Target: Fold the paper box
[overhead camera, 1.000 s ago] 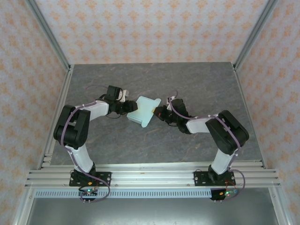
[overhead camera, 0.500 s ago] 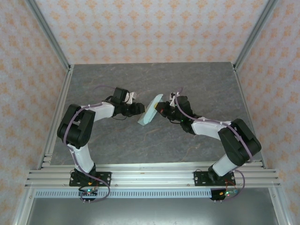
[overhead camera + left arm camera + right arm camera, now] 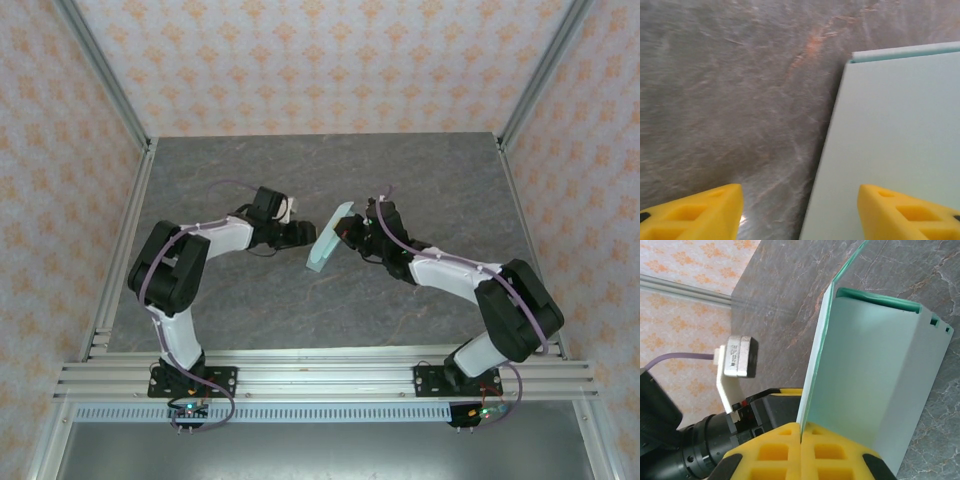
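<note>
The right gripper (image 3: 801,434) is seen clamped shut on a thin free panel of the paper box (image 3: 865,380), the card edge being pinched between the two yellow pads. From that pinch the panel is carried upward. Beside it a hollow rectangular body is seen, already creased into walls, with its end open and small tabs visible at one corner.

The left gripper (image 3: 800,214) is held with its jaws well apart and nothing between them is gripped. The straight edge of a flat mint panel is seen between the two fingers, one finger being over the bare table (image 3: 730,90) and the other in front of the card.

In the overhead view the paper box (image 3: 328,238) is found near the middle of the table (image 3: 420,170), raised on edge and tilted, so that it is seen as a narrow pale strip between the left gripper (image 3: 300,235) and the right gripper (image 3: 350,232). Whether its lower corner is resting on the table cannot be told.

The task is judged to be partly done: the main creases are made and a sleeve is formed. The free panel and the end flaps are not yet closed, and these are judged to be what is left.
</note>
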Action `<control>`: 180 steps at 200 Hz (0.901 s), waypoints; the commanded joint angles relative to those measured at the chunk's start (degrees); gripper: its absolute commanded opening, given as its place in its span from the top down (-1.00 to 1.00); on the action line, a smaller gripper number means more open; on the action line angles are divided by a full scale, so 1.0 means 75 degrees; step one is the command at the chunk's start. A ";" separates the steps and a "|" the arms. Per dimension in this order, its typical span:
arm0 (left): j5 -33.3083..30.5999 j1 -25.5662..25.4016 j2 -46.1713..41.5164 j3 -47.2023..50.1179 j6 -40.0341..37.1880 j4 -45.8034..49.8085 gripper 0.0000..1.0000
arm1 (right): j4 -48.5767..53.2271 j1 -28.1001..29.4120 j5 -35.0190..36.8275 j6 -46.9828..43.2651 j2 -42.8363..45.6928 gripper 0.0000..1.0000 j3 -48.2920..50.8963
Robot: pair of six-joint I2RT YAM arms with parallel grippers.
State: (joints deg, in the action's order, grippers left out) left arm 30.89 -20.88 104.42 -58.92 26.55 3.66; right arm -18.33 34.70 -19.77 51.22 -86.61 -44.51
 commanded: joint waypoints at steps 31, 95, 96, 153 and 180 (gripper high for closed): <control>-0.2639 -0.0121 -0.3104 0.1981 -0.0172 -0.1020 -0.58 | 0.0965 0.0063 0.0620 -0.0348 -0.0302 1.00 -0.0474; -0.2906 -0.1896 -0.4674 0.3925 -0.2581 -0.3153 -0.76 | 0.1049 0.0114 0.0526 -0.0431 -0.0586 1.00 -0.0825; -0.2933 -0.1911 -0.4658 0.3933 -0.2609 -0.3168 -0.77 | 0.1055 0.0117 0.0526 -0.0431 -0.0589 1.00 -0.0826; -0.3159 -0.2449 -0.3505 0.3348 -0.3729 -0.3409 -0.85 | 0.1110 0.0120 0.0595 -0.0496 -0.0543 1.00 -0.0838; -0.3146 -0.2570 -0.2982 0.3067 -0.3809 -0.3588 -0.85 | 0.1140 0.0120 0.0621 -0.0502 -0.0541 1.00 -0.0833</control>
State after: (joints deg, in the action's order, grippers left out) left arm 9.47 -39.46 80.07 -33.26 1.28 -19.27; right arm -12.99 35.38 -17.74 49.67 -89.97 -50.11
